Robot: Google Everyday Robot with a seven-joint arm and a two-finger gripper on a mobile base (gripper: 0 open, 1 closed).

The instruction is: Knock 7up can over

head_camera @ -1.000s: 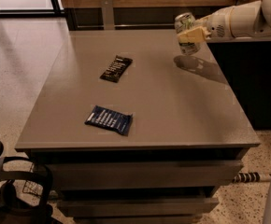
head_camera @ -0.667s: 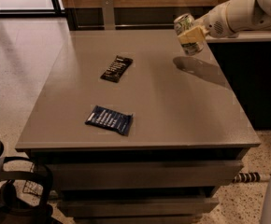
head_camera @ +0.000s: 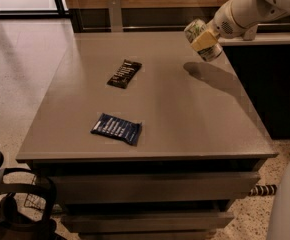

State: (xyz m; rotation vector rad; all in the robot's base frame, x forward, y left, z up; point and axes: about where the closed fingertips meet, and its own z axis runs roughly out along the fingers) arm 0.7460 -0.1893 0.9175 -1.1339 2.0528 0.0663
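Observation:
The 7up can (head_camera: 199, 35), pale silver with green print, hangs tilted above the table's far right part. Its shadow lies on the tabletop just below it. My gripper (head_camera: 205, 40) reaches in from the upper right on a white arm (head_camera: 250, 9). It is shut on the can, with a yellowish finger (head_camera: 205, 40) across the can's side. The can does not touch the table (head_camera: 185, 124).
A black snack wrapper (head_camera: 124, 73) lies at the table's far middle. A blue wrapper (head_camera: 116, 128) lies near the front left. A dark counter (head_camera: 270, 84) stands right of the table. Drawers sit below the front edge, and a black chair (head_camera: 5, 204) is at lower left.
The arm now slopes more steeply down from the upper right. The can stays held in about the same spot above the table, still tilted.

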